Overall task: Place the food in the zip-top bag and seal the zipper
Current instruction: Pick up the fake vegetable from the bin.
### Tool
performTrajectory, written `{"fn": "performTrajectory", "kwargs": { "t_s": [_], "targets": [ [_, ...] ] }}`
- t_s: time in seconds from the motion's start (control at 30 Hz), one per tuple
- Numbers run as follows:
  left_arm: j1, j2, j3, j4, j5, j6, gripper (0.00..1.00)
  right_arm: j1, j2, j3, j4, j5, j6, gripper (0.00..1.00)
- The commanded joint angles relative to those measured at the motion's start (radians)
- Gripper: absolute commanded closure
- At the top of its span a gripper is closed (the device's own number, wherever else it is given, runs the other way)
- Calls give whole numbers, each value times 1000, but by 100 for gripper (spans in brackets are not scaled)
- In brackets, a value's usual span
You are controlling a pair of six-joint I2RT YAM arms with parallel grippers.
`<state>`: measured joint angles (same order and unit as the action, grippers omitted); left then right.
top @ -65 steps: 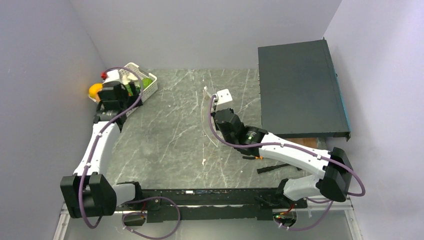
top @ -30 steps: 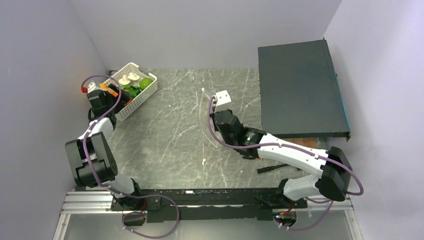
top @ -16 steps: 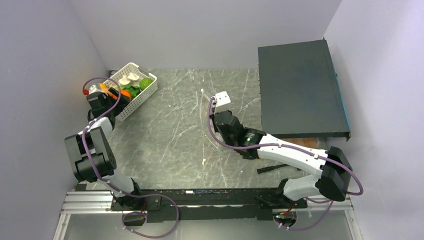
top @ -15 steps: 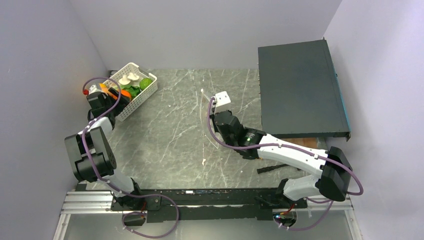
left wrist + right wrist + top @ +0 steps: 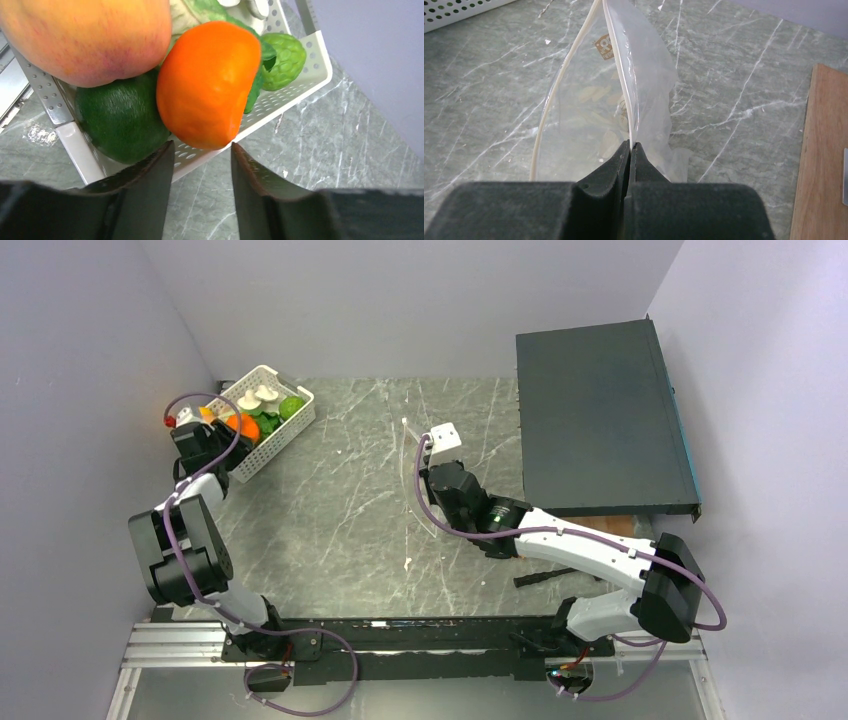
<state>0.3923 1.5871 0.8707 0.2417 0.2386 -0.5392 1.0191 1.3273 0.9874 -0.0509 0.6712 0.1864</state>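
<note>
The food lies heaped in a white slotted basket (image 5: 285, 430) at the far left: an orange citrus fruit (image 5: 205, 85), a big peach-coloured fruit (image 5: 90, 35), a dark green fruit (image 5: 122, 122), a bumpy green fruit (image 5: 282, 60), lettuce (image 5: 200, 10) and pale mushrooms (image 5: 258, 395). My left gripper (image 5: 201, 146) has its fingers narrowed at the orange fruit's lower end, the fruit just beyond the tips. At mid-table my right gripper (image 5: 630, 144) is shut on one lip of the clear zip-top bag (image 5: 589, 110). It holds the bag upright with the mouth gaping, and the whitish zipper (image 5: 559, 95) bows outward.
A large dark box (image 5: 600, 420) fills the right back of the table, over a wooden board (image 5: 824, 150). A black stick-like item (image 5: 540, 575) lies by the right arm. The left wall stands close behind the basket (image 5: 300, 92).
The left arm folded back toward the wall, its gripper settled at the basket's near corner, and its jaws narrowed from wide open by the orange fruit. The right arm and bag stayed still.
</note>
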Motion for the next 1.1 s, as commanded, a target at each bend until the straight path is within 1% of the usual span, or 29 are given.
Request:
{"fn": "performTrajectory", "kwargs": {
  "t_s": [0.0,0.07,0.1,0.17,0.23,0.27,0.3,0.4,0.5,0.57,0.73,0.9,1.07],
  "targets": [
    [5,-57,12,24,-2,-6,42,2,-21,-3,41,6,1,100],
    [4,-50,26,0,-4,-10,28,2,-21,-1,37,5,0,100],
    [5,-48,33,-10,-3,-9,24,2,-23,-2,37,6,-1,100],
    [4,-50,36,-13,-9,7,18,3,-26,-3,38,9,-2,100],
    [4,-58,36,-18,-49,40,13,2,-31,-3,43,10,-5,100],
    [5,-55,46,-37,-79,50,8,2,-32,-5,46,10,-5,100],
    [4,-49,63,-56,-97,60,8,1,-30,-7,46,9,-5,100],
    [4,-9,126,-82,-61,64,10,1,-28,0,40,3,-2,100],
    [5,37,163,-68,-1,38,12,2,-34,-6,40,7,-3,100],
    [4,71,183,-71,35,37,15,1,-38,-11,43,10,-4,100],
    [4,103,179,-47,90,20,31,2,-28,-17,46,16,-10,100],
    [4,64,178,-52,96,16,47,1,16,9,40,33,-13,100],
    [4,39,169,-51,93,19,57,1,21,6,46,33,-16,100]
  ]
}}
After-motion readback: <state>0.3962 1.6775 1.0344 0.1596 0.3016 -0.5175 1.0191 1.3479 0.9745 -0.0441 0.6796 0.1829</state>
